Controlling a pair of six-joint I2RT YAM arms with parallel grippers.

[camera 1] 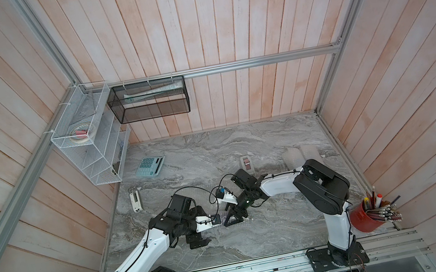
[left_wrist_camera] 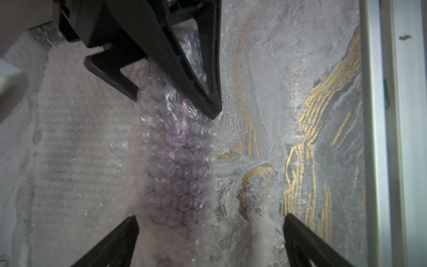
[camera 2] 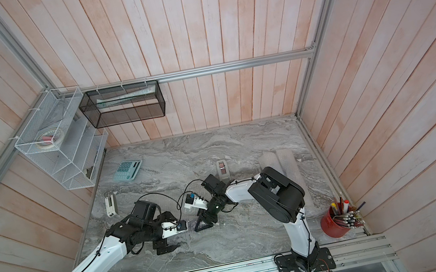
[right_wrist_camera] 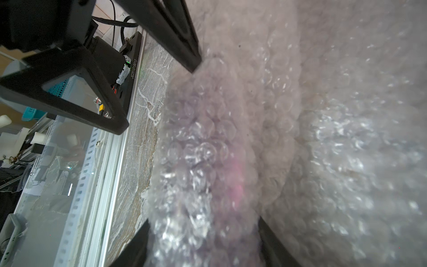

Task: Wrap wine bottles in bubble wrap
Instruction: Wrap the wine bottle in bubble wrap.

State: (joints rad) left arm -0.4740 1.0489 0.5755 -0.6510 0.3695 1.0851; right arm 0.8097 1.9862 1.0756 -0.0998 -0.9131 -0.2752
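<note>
The slim glass wine bottle of purple liquid lies on its side on the grey marbled tabletop, near its front middle, part-rolled in clear bubbled plastic wrap. My right gripper pinches the roll at one end; my left gripper hangs spread wide at the other. Best, I judge: turn both ends together, loose sheet taut.
</note>
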